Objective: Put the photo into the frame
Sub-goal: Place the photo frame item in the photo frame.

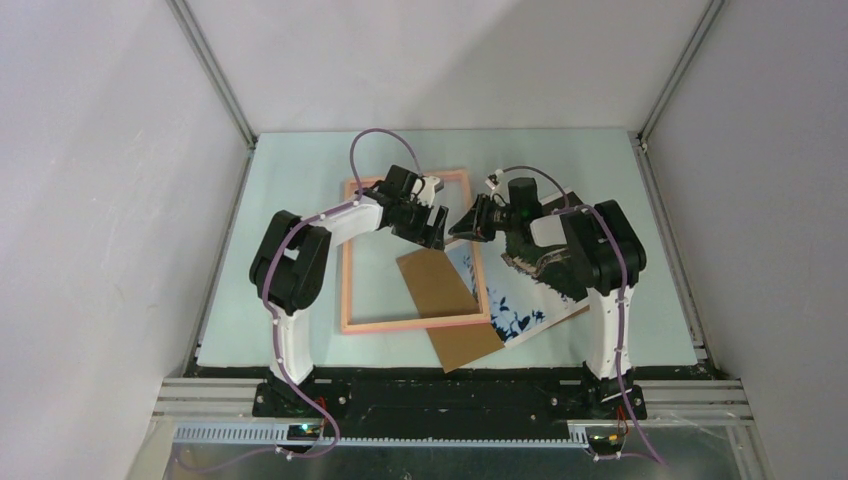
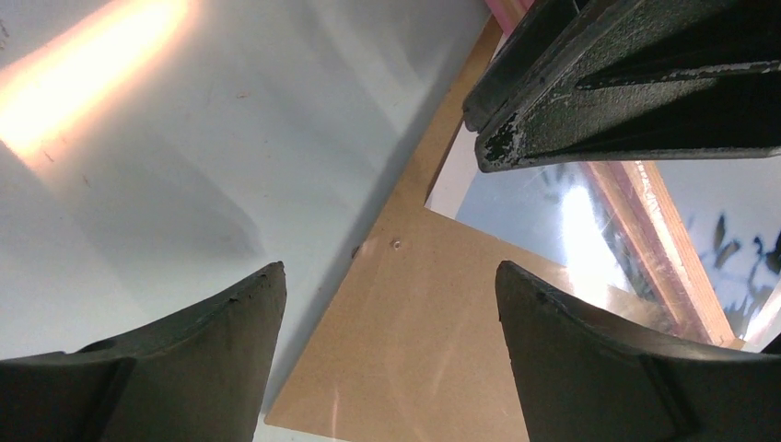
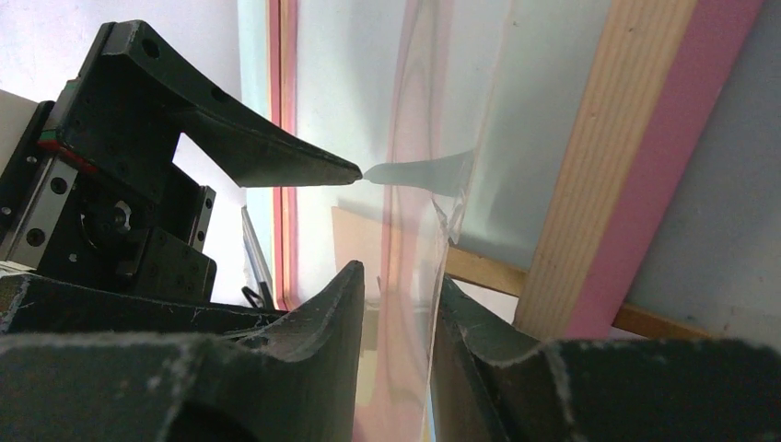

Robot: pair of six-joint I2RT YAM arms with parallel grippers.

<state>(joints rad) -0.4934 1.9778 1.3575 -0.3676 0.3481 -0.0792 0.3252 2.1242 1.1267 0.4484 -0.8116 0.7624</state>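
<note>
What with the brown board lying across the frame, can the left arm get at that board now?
Probably yes: the open left gripper hangs facing the brown board, nothing between them, though the right gripper crowds close beside it.

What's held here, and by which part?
Nothing firmly: the right tool brackets the clear pane's edge with a visible gap, apparently unclamped; the left tool holds nothing.

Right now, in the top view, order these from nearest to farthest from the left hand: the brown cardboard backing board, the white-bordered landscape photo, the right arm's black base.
1. Brown backing board, just near-side of the left hand.
2. White-bordered photo, further right.
3. Right arm's black base, at the near right.
</note>
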